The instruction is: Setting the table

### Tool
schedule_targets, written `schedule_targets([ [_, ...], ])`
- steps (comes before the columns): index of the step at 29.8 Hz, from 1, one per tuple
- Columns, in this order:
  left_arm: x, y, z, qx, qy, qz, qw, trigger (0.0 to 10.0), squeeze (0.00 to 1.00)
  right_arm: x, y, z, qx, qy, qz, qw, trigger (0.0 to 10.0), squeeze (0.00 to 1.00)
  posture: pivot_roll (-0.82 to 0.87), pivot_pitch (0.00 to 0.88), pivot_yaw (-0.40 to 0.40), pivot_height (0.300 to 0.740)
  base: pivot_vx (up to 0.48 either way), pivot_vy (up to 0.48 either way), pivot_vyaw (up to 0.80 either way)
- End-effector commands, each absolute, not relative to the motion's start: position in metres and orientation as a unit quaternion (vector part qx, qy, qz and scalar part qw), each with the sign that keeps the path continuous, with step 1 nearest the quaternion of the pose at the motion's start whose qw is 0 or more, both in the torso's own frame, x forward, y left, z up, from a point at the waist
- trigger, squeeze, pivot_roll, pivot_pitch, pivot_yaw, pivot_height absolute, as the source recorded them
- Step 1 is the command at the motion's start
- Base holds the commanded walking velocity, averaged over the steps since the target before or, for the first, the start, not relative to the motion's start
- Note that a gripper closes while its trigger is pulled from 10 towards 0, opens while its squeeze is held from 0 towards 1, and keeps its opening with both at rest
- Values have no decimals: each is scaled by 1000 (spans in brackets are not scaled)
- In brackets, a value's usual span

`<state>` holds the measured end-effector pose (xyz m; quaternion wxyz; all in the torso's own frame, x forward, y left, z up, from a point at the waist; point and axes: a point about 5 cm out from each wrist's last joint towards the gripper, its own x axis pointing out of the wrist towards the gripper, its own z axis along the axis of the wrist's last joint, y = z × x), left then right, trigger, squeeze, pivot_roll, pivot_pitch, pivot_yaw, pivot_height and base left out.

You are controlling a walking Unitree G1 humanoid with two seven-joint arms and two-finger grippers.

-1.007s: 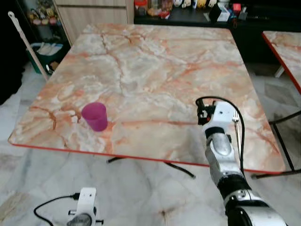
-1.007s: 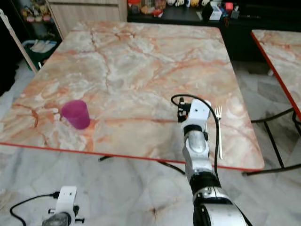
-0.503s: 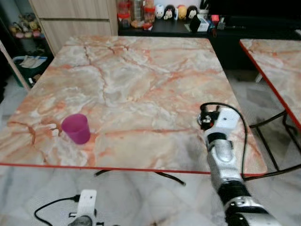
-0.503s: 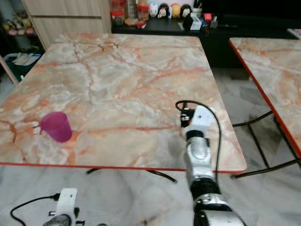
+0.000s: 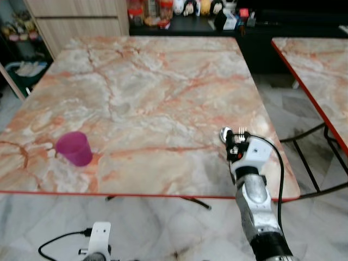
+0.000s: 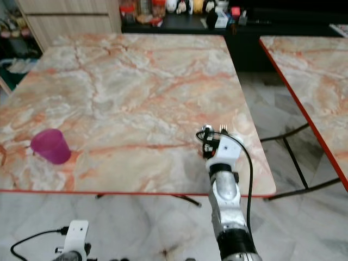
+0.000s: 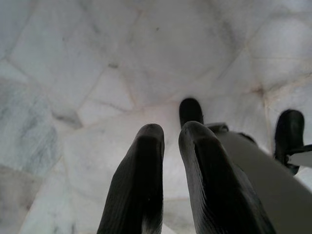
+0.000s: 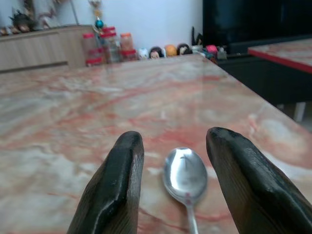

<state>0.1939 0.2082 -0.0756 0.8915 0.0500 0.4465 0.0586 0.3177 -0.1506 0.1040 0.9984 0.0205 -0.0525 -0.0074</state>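
Observation:
A silver spoon (image 8: 185,170) lies on the marble table (image 5: 147,92), close to the near right corner. My right gripper (image 8: 176,139) is open, one black finger on each side of the spoon's bowl, not gripping it. From the head, the spoon's bowl (image 5: 225,133) and a fork's tines (image 5: 242,130) show just past my right wrist (image 5: 249,155); their handles are hidden under it. A purple cup (image 5: 74,148) stands upright near the table's near left edge. My left gripper (image 7: 170,136) hangs idle over the floor, shut.
A second marble table (image 5: 321,70) with a red rim stands to the right, across a narrow gap of tiled floor. A black sideboard (image 5: 261,22) with jars and figurines and a wooden cabinet (image 5: 76,22) line the far wall. Metal table legs (image 5: 312,174) cross the gap.
The camera has swung, shifting the whole picture. My right wrist has drawn back toward the near edge and now covers the fork's handle. The spoon's bowl now shows beside the tines.

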Motion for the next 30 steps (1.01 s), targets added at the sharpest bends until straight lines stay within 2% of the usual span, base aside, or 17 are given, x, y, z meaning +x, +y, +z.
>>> schedule_targets([
  [1, 188, 211, -79, 52, 458, 62, 885, 10000, 0, 318, -153, 110, 18, -56, -4, 998, 10000, 0, -70, 156, -15, 740, 0, 0, 0],
  [13, 190, 207, -78, 50, 457, 56, 886, 10000, 0, 332, -166, 107, 17, 28, -37, 999, 10000, 0, -64, 149, -14, 740, 0, 0, 0],
  [30, 186, 209, -80, 43, 463, 62, 883, 10000, 0, 333, -154, 94, 24, 84, -33, 996, 10000, 0, -45, 152, -23, 740, 0, 0, 0],
])
